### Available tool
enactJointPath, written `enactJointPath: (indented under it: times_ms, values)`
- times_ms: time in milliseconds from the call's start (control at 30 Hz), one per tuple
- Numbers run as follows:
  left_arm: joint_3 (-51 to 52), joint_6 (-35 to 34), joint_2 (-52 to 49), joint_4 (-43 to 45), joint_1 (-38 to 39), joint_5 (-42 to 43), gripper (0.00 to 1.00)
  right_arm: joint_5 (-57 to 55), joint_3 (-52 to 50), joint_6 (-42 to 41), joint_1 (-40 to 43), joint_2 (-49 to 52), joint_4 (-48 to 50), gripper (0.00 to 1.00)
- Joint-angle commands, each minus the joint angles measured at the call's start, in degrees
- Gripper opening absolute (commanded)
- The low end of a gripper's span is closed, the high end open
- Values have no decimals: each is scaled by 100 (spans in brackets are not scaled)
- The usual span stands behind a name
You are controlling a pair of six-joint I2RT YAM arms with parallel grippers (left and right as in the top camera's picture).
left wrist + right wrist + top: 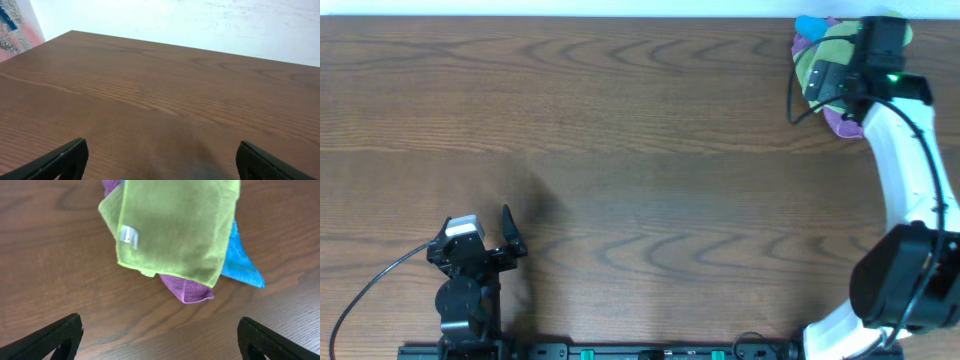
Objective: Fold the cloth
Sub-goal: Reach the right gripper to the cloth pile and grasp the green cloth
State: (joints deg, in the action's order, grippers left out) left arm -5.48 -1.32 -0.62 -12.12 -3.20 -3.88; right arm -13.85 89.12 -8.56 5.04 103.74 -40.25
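Right gripper (pixel 160 339) released, fingers wide apart, green cloth (pixel 175 227) just ahead of it atop purple cloth (pixel 189 291) and blue cloth (pixel 241 266); left gripper (pixel 160 161) also released, above table (pixel 150 90).

Lime-green cloth (pixel 175 227), white tag (pixel 128 236)

Wide-set jaws above wooden table (pixel 160 85)

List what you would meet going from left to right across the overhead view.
left gripper → bare table → the cloth, lying on the blue cloth and the purple cloth
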Motion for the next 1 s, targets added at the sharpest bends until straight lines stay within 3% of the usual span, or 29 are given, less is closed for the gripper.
enactJointPath:
  times_ms: [0, 367, 733, 800, 900, 967]
  values:
    - [166, 2, 37, -48, 22, -61, 95, -586, 85, 400, -297, 297, 42, 98]
    - [166, 2, 37, -48, 22, -63, 96, -1980, 85, 966, -962, 1189, 55, 96]
    - [166, 2, 37, -50, 22, -61, 96, -2848, 87, 1152, -957, 1751, 251, 82]
    - [166, 2, 37, -48, 22, -63, 96, -2929, 87, 1211, -957, 1810, 343, 77]
    - [166, 2, 37, -48, 22, -61, 95, -2927, 87, 1213, -957, 1823, 492, 49]
    - [166, 2, 37, -48, 22, -63, 95, -2927, 87, 1213, -957, 1821, 605, 43]
